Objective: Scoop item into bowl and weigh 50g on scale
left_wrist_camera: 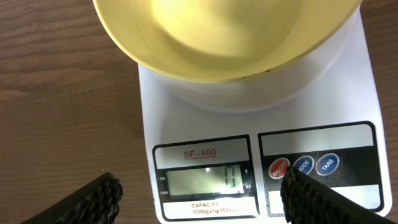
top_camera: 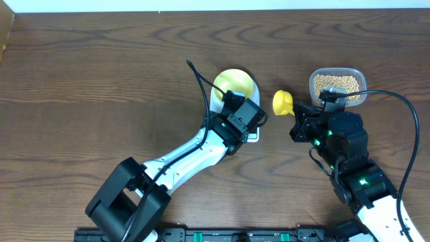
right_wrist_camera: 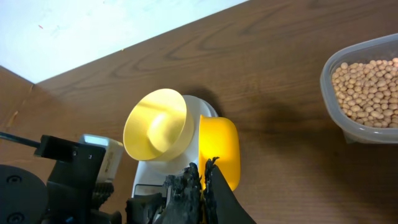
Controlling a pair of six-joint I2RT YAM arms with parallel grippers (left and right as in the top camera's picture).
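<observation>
Left claw [left_wrist_camera: 200, 180]: we see its 2 fingers spread wide, holding nothing, hanging over the display end of the scale [left_wrist_camera: 348, 93].
Right claw [right_wrist_camera: 202, 169]: clamped shut on the yellow scoop [right_wrist_camera: 219, 146], just beside the bowl.
Bowl [left_wrist_camera: 217, 37]: upright on the scale, toward the far edge of the desk [top_camera: 101, 81], about mid-width.
Beans [right_wrist_camera: 367, 87]: we find them in 1 clear tub [right_wrist_camera: 329, 78] near the far edge, right of the scoop and apart from it.
Display [left_wrist_camera: 186, 183]: lit, but we cannot read the digits.
</observation>
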